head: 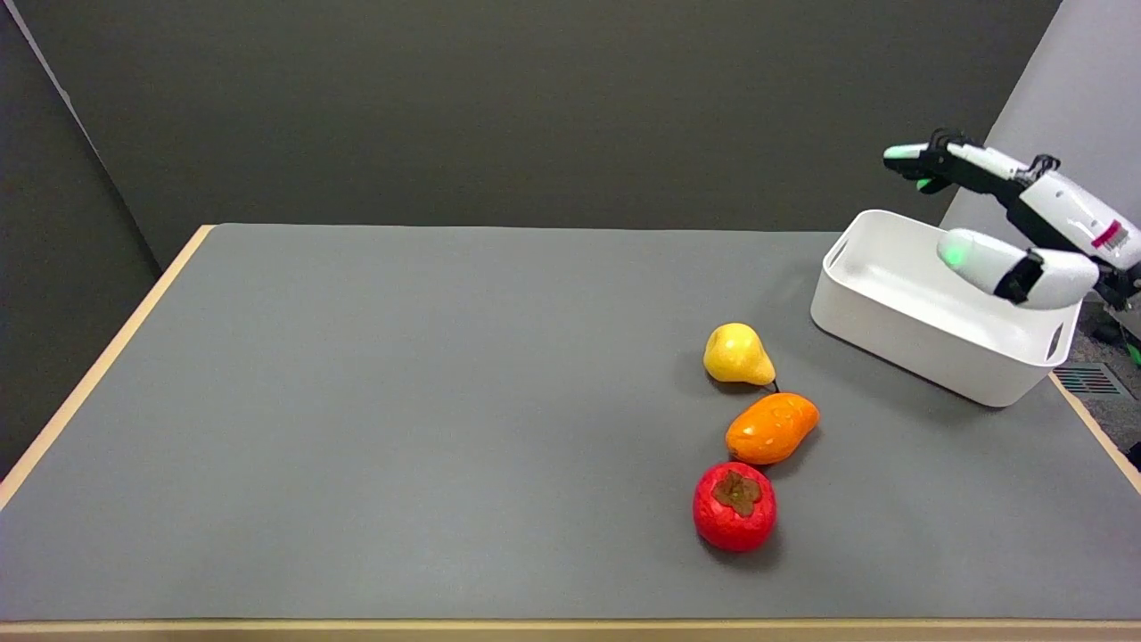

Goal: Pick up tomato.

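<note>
Head view: tomato [734, 506] nr table [357, 401] front edge.

Matt grey table [357, 401] with wood-coloured edging; smooth white plastic bin [927, 334]; glossy, slightly dimpled tomato [734, 506]; glossy plastic-shelled right hand [1016, 223].

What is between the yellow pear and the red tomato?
In the head view, the orange fruit lies between the pear and the tomato, close to both.
</note>
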